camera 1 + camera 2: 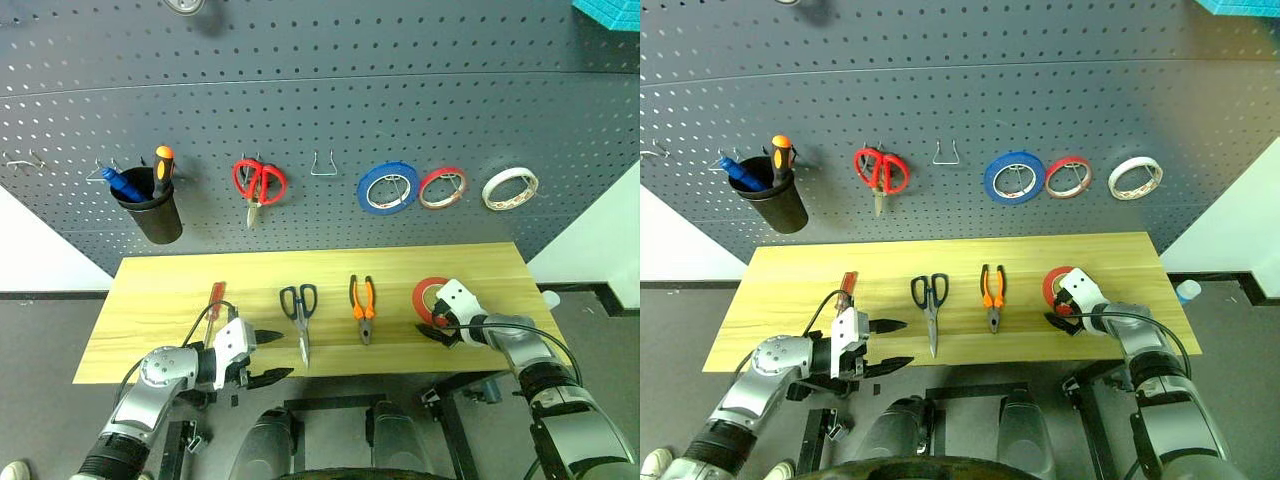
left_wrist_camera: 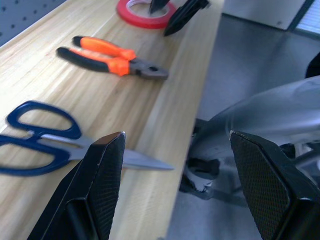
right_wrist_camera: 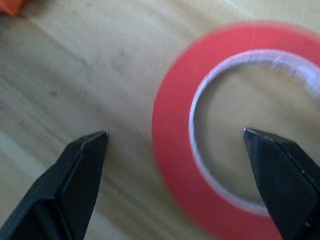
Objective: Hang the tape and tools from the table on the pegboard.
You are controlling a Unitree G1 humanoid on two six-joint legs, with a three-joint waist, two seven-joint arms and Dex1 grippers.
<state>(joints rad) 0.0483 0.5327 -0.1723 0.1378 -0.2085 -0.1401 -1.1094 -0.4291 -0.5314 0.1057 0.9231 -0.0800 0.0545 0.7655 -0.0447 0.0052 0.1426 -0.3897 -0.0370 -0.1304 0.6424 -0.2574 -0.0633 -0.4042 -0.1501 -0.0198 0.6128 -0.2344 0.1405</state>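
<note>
The left gripper (image 1: 268, 358) hovers at the near left edge of the table (image 1: 150, 300), fingers spread apart and holding nothing, pointing rightward toward the scissors. The table is a long pale yellow wooden plank with visible grain.

On the table, from left to right: a slim screwdriver (image 1: 214, 299) with a clear red handle lies just beyond the left gripper. Next come the dark blue-handled scissors (image 1: 299, 312), blades pointing to the near edge. Beside them lie the orange-and-black-handled pliers (image 1: 362, 307), jaws also toward the near edge. Farthest right lies the red-orange tape (image 1: 427, 295), flat on the wood.

The right gripper (image 1: 437, 325) is lowered over the near side of the tape with its fingers wide open; in the right wrist view one fingertip sits outside the roll and the other over its open centre, straddling the rim without closing on it.

Behind the table stands the dark grey pegboard (image 1: 320, 100). Hanging on it, left to right: a black cup (image 1: 152, 210) holding a blue item and an orange-and-black-handled screwdriver (image 1: 162, 165), red-handled scissors (image 1: 258, 185), an empty metal hook (image 1: 322, 165), a blue roll (image 1: 387, 188), a red roll (image 1: 442, 188) and a white roll (image 1: 509, 188).
</note>
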